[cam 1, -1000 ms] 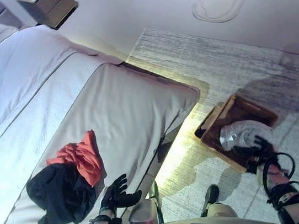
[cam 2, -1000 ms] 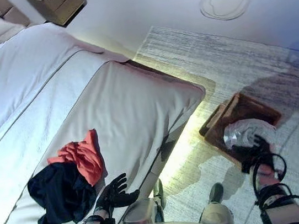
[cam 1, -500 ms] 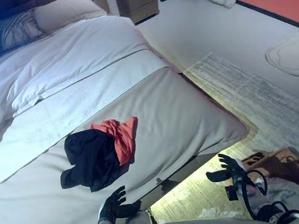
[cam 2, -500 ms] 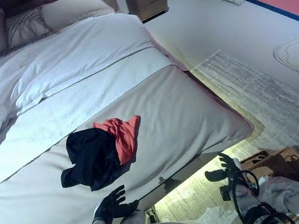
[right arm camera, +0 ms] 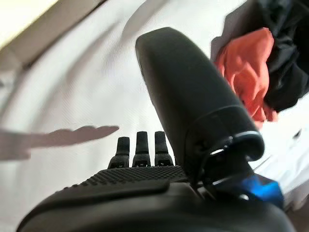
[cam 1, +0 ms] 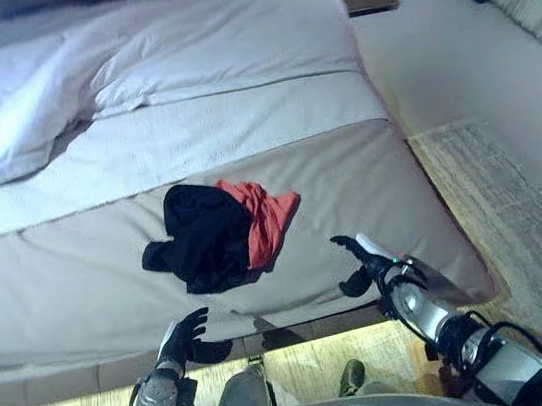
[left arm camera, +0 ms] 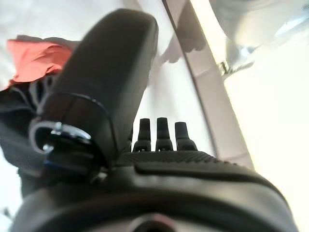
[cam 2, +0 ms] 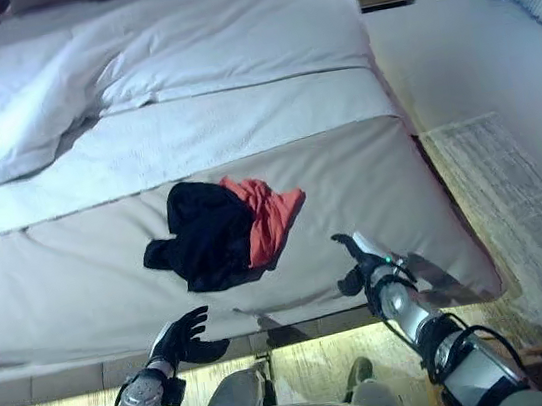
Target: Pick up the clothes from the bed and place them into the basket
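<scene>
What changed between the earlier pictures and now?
The right hand left the basket on the floor, where it hung over pale cloth, and swung across to hover open over the bed, near the red garment and the black garment. The view swung too, and the basket is mostly out of sight. The left hand stays open by the bed's near edge; the two garments lie untouched in one heap.
</scene>
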Tool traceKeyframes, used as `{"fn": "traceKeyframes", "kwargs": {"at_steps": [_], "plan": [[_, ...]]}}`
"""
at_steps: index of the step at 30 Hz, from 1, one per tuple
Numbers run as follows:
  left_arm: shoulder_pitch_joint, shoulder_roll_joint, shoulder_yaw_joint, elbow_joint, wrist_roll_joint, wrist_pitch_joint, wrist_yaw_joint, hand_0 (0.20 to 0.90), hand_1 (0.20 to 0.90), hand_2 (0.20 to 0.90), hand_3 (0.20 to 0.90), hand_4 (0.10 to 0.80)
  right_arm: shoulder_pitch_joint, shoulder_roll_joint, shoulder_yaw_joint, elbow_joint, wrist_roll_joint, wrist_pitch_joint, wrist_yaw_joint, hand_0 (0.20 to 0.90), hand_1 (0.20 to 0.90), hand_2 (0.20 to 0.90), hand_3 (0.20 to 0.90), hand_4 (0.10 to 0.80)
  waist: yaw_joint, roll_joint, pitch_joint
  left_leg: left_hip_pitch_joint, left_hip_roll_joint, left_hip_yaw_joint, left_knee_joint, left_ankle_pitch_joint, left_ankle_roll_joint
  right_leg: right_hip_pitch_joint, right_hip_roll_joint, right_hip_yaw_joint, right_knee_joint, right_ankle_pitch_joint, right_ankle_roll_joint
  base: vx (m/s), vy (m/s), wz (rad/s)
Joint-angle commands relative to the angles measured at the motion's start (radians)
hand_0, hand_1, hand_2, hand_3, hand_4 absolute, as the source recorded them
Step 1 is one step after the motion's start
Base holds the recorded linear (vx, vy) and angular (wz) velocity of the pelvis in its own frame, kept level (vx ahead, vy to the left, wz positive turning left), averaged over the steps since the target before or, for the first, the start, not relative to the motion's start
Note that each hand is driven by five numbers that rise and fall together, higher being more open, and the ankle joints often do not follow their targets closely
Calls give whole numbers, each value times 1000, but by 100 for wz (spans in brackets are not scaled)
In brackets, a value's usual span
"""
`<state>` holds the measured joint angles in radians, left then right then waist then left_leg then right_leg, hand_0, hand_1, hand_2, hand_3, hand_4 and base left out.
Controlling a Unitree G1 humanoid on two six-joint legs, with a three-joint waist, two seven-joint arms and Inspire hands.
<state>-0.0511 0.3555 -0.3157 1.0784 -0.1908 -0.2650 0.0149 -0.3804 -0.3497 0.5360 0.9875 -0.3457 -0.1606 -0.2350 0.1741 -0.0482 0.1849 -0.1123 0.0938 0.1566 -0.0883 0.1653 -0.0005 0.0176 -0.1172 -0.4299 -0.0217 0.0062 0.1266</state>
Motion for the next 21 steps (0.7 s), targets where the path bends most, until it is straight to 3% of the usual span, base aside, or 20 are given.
{"fn": "traceKeyframes", "kwargs": {"at_steps": [1,5,11,12,21], "plan": [[-34,9,-20,12,-12,-71,29,900,900,900,900,800,-175,-51,8,-31,-58,-80,-136,900,900,900,900,800,53,-32,38,53,-29,0,10,-122,-27,-25,-35,-2,95,15,8,63,-160,18],[-41,37,-12,-3,-29,-91,14,900,900,900,900,800,-295,-46,18,8,-47,-53,-171,900,900,900,900,800,96,-34,86,17,-28,-29,20,-117,-29,-41,-29,-31,101,13,1,14,-101,25],[-72,76,-26,-35,-53,-106,-9,900,900,900,900,800,-478,-89,27,65,-39,-46,-231,900,900,900,900,800,157,-2,166,-99,-40,-63,103,-115,-29,-96,-45,-73,138,6,-16,-15,-53,22],[-76,79,-28,-39,-59,-109,-11,900,900,900,900,800,-502,-99,33,67,-32,-42,-232,900,900,900,900,800,162,3,175,-110,-38,-76,121,-139,-38,-100,-49,-62,155,-15,-11,64,-58,23],[-81,101,-49,-152,-158,-126,-4,900,900,900,900,800,-709,-184,89,117,-22,6,-237,900,900,900,900,800,206,99,287,-373,-91,-125,384,-162,-31,-288,-124,-63,373,-66,-52,7,18,15]]}}
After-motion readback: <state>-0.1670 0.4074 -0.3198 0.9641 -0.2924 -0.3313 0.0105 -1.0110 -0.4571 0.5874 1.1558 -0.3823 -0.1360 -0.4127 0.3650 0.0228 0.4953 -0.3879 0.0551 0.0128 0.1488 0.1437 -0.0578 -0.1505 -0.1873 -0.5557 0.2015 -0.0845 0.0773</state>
